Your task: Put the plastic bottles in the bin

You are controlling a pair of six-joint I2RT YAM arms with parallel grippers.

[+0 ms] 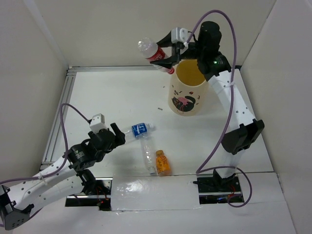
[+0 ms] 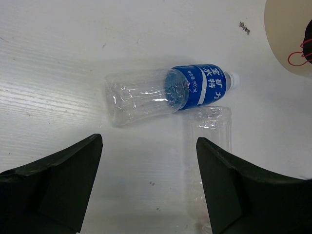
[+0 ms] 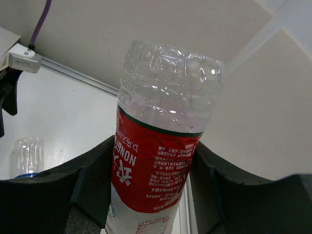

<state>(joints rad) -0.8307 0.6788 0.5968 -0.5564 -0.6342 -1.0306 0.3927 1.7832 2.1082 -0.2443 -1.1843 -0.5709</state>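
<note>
Left claw (image 2: pixel 148 142), white tabletop (image 2: pixel 58 58), white walls (image 1: pixel 112 29)

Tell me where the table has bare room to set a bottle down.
Bare: the wide stretch between the bin and the left rail, behind the blue-label bottle. Crowded: near centre, where that bottle, the clear bottle and the orange bottle lie close together before the left fingers.

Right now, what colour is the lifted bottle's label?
Red with white writing; the bottle shows it best in the right wrist view.
</note>
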